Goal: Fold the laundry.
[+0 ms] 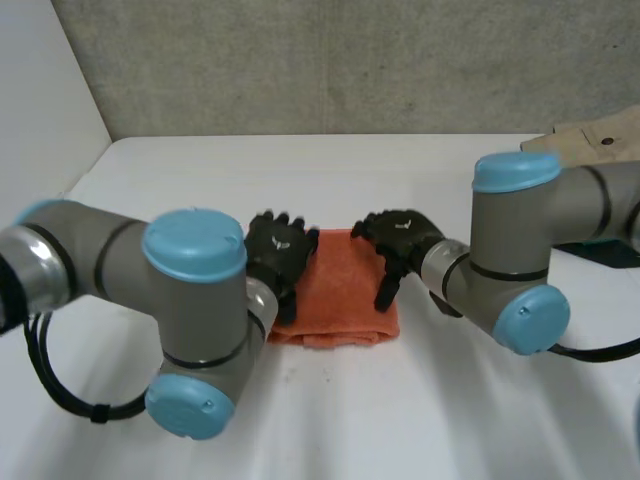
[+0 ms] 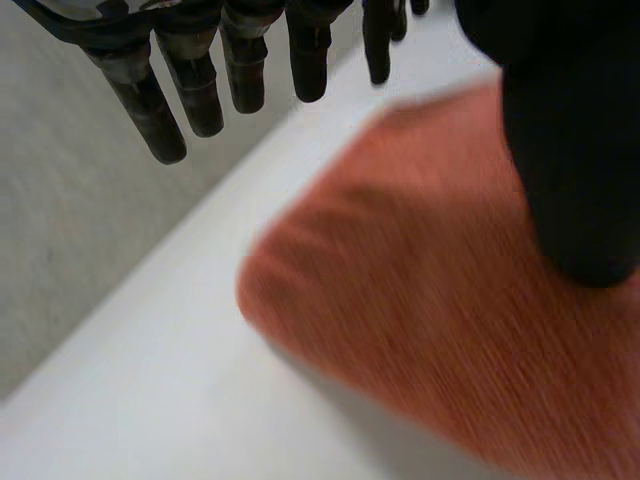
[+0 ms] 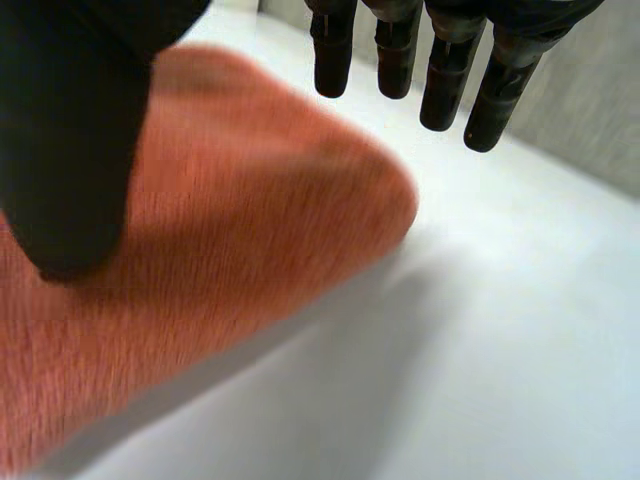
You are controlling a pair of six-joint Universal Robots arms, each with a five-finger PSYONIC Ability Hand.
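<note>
I see my left hand (image 1: 280,250) relaxed, fingers straight, over the left edge of the folded orange towel (image 1: 345,300). My right hand (image 1: 400,245) hangs equally loose over its right edge. The towel lies mid-table (image 1: 420,410), with bare white surface on all sides.

In the head view the left hand (image 1: 278,250) and left arm (image 1: 195,300) hide the left edge of the cloth (image 1: 345,290) at centre, the right hand (image 1: 400,240) covers part of its right edge, and a tan thing (image 1: 600,140) at upper right is cut off by the frame edge and the right arm (image 1: 520,250).
</note>
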